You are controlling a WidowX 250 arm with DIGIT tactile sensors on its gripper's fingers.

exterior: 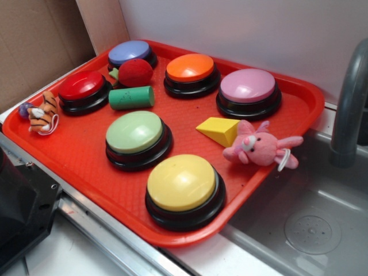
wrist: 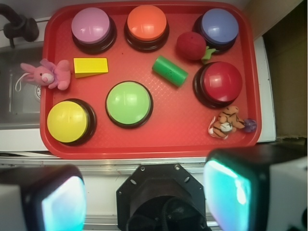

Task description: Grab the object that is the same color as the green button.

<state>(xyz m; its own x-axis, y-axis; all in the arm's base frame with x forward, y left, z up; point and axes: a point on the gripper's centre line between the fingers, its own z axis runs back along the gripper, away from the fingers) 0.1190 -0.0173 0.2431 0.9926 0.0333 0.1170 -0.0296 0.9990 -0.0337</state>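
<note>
While the gripper (wrist: pixel 144 197) hangs well back from the red tray (wrist: pixel 149 144), above the metal counter edge (wrist: pixel 144 161) at the tray's near side, its two fingers (wrist: pixel 228 192) stand wide apart at the bottom of the wrist view with nothing between them. Past the tray's near rim, the green button (wrist: pixel 129 103) sits roughly mid-tray on its black base, with the yellow button (wrist: pixel 67 121) to its left in that view. Just beyond and to the right of the green button lies the green cylinder (wrist: pixel 170 70), on its side and angled, apart from everything but close to the red ball (wrist: pixel 191 46) and the red button (wrist: pixel 221 83). Along the far row stand the pink button (wrist: pixel 91 26), orange button (wrist: pixel 147 23) and blue button (wrist: pixel 219 26). A yellow wedge (wrist: pixel 90 67) lies beside a pink plush rabbit (wrist: pixel 48 73) draped over the tray's rim, and a small plush tiger (wrist: pixel 225 121) rests near the opposite corner. Beside the tray is a sink (exterior: pixel 322 224).
</note>
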